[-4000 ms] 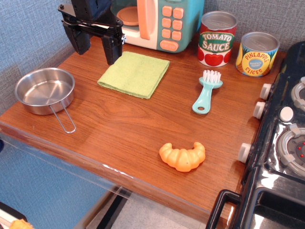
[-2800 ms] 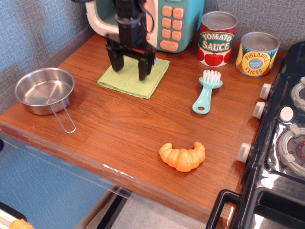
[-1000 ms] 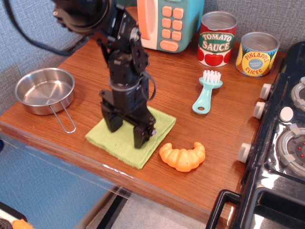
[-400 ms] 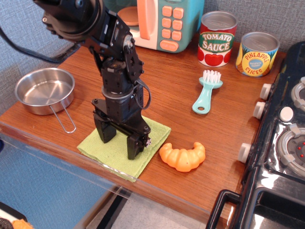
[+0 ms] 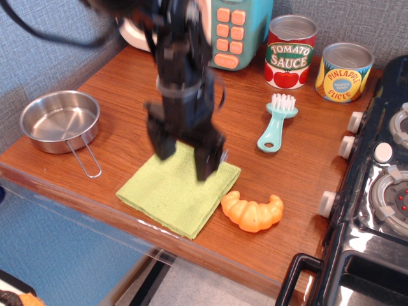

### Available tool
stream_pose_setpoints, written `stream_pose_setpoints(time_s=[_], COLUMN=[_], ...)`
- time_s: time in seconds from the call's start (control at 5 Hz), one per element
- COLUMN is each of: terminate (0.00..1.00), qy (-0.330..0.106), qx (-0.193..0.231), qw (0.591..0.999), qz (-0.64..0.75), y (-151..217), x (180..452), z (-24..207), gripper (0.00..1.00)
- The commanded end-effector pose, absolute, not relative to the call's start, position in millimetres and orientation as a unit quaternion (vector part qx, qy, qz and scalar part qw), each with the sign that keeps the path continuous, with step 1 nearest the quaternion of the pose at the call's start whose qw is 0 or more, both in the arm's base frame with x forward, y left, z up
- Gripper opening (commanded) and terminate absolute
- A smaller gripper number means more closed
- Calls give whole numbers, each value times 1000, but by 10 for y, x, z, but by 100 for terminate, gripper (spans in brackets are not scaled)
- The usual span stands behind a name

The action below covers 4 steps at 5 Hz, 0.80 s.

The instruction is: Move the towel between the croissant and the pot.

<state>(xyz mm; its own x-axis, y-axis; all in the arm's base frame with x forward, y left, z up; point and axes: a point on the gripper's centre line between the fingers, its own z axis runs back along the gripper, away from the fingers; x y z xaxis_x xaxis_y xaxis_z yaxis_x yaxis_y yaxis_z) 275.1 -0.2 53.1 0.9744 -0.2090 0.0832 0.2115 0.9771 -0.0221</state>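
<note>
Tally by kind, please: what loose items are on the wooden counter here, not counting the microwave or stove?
Cloth: 1, the towel
Toy food: 1, the croissant
Cookware: 1, the pot
Cans: 2, tomato sauce can, pineapple can
Brushes: 1, the brush
Total: 6

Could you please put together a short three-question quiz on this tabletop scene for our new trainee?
1. True or false: the towel lies flat between the pot and the croissant.
2. Which item lies nearest the tomato sauce can? A) brush B) pot C) croissant
3. Fill in: the gripper is blurred, its fingers spread above the towel's ____ edge.

Key:
1. True; the towel's right corner sits beside the croissant, though whether they touch is unclear.
2. A.
3. Far.
</note>
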Motion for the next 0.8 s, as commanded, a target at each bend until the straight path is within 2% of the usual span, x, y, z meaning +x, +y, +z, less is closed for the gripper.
stream_pose_setpoints(time_s=[0.0, 0.4, 0.6], terminate=[0, 0, 100], qy=[-121, -122, -122], qx=[-6, -7, -7], qw=[987, 988, 988], qz=[-109, -93, -93], y=[3, 101, 101], x=[2645, 2590, 2590], z=[1305, 1316, 1316], gripper=[100, 100, 100])
